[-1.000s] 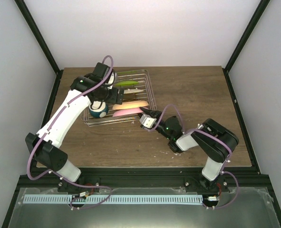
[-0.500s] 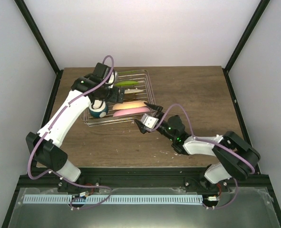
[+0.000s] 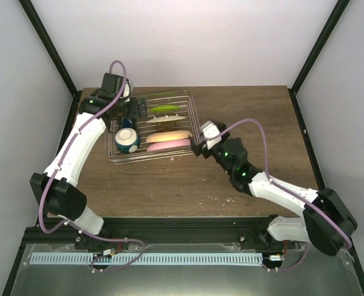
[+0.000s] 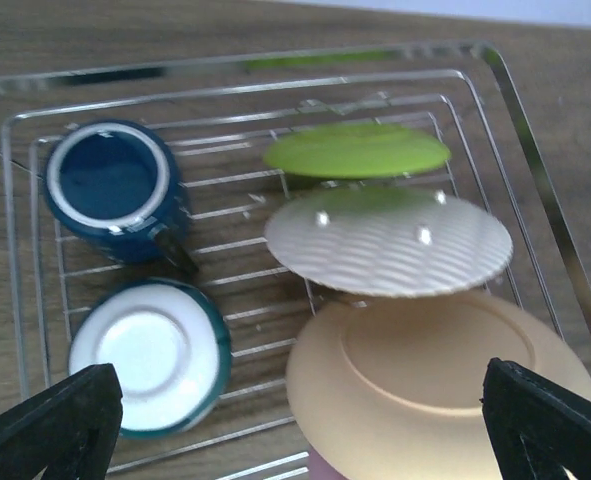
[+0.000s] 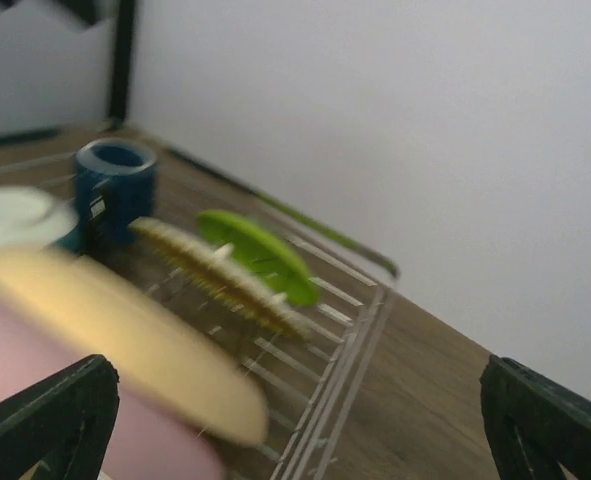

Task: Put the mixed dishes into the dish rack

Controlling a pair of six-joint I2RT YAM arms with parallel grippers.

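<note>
Left gripper and right gripper gape empty; racked cream plate looks stiff, slick, chippable; grab its rim imo

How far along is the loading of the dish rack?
Done: mug, bowl, green plate, cream plate, tan plate and pink plate sit in the rack. In hand: nothing; left gripper and right gripper are open, empty. Left: no dish shows outside the rack.

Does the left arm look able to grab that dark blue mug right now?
Probably yes. The left end effector hangs open above the dish rack, and the dark blue mug stands upright with no dish over it.
</note>
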